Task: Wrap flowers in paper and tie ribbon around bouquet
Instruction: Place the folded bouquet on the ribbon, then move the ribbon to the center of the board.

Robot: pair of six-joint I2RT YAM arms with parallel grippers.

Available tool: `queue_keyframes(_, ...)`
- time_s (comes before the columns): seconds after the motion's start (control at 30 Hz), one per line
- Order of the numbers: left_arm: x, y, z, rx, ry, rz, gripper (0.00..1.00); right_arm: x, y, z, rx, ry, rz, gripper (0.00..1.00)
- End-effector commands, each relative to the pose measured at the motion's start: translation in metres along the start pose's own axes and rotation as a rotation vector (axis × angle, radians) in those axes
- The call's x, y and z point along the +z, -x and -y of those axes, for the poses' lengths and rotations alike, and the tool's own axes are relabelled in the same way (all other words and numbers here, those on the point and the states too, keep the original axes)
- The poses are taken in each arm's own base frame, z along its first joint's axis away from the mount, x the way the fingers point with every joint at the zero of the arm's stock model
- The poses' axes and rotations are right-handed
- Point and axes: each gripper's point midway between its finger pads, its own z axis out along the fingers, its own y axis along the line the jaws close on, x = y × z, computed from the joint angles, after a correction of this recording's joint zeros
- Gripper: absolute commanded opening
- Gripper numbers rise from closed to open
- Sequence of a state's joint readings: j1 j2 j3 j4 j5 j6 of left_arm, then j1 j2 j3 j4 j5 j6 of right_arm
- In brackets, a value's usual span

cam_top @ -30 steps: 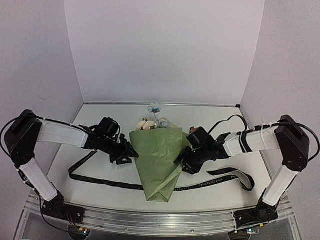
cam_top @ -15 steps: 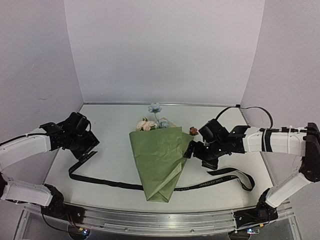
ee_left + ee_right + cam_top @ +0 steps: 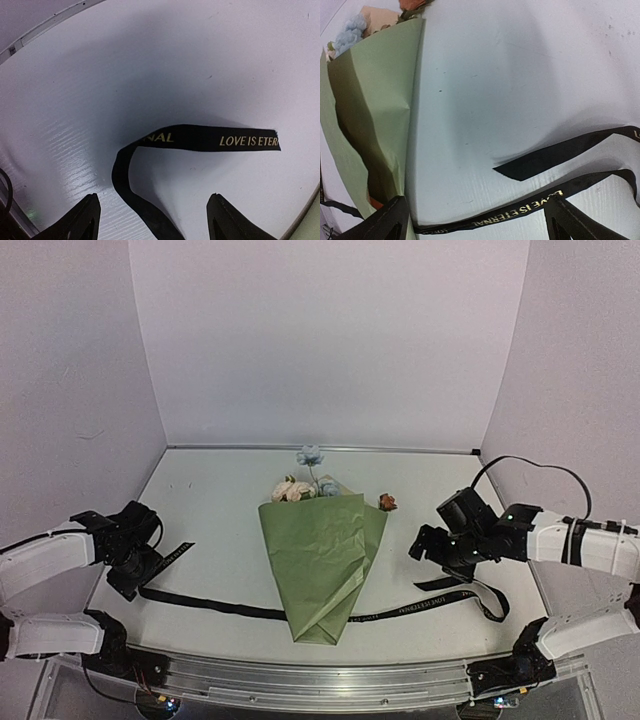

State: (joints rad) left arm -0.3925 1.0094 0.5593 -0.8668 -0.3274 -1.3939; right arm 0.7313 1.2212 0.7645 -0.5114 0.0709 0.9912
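Observation:
The bouquet [image 3: 322,560] lies mid-table as a green paper [image 3: 375,115] cone with its point toward me. Blue, cream and orange flowers [image 3: 303,483] poke from its far wide end. The black ribbon [image 3: 200,602] passes under the cone's tip and loops out on the right [image 3: 470,595]. My left gripper [image 3: 128,578] is open over the ribbon's left end [image 3: 200,137]; the band runs loose between the spread fingers [image 3: 153,199]. My right gripper [image 3: 436,558] is open, right of the cone, above the ribbon's lettered stretch [image 3: 535,205]; its jaws [image 3: 476,201] hold nothing.
White walls [image 3: 330,340] close the table on three sides. A metal rail [image 3: 320,675] runs along the near edge. An orange bloom [image 3: 387,502] sits by the cone's right corner.
Both arms have drawn back outward from the paper cone's edges, the left to the ribbon's left end, the right toward the right loop. Both grippers have opened wider.

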Motion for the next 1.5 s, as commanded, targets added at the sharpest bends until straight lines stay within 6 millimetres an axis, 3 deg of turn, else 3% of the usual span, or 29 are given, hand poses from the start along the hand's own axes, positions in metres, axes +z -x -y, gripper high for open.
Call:
queue_keyframes(0.0, 0.009, 0.013, -0.007, -0.027, 0.035, 0.021, 0.76, -0.007, 0.011, 0.026, 0.031, -0.048, 0.088, 0.96)
queue_keyframes(0.17, 0.022, 0.013, -0.002, -0.021, 0.039, -0.004, 0.71, -0.021, 0.015, 0.048, 0.039, -0.086, 0.142, 0.94)
queue_keyframes(0.37, 0.037, 0.003, 0.001, -0.011, 0.042, -0.056, 0.61, -0.036, 0.006, 0.083, 0.044, -0.209, 0.124, 0.94)
queue_keyframes(0.5, 0.043, -0.001, 0.0, -0.006, 0.045, -0.071, 0.45, -0.032, -0.008, 0.096, 0.121, -0.221, 0.099, 0.94)
queue_keyframes(0.67, 0.046, -0.001, 0.005, 0.0, 0.027, -0.068, 0.14, -0.024, -0.029, 0.109, 0.259, -0.241, 0.039, 0.9)
queue_keyframes(0.77, 0.043, 0.003, 0.011, -0.005, -0.004, -0.049, 0.04, -0.019, -0.038, 0.117, 0.325, -0.268, 0.017, 0.89)
queue_keyframes(1.0, 0.032, 0.014, 0.028, 0.031, -0.073, -0.016, 0.0, -0.016, -0.034, 0.148, 0.433, -0.364, 0.138, 0.87)
queue_keyframes(1.47, 0.006, 0.044, 0.06, 0.125, -0.179, 0.109, 0.0, -0.002, -0.019, 0.129, 0.616, -0.413, 0.193, 0.85)
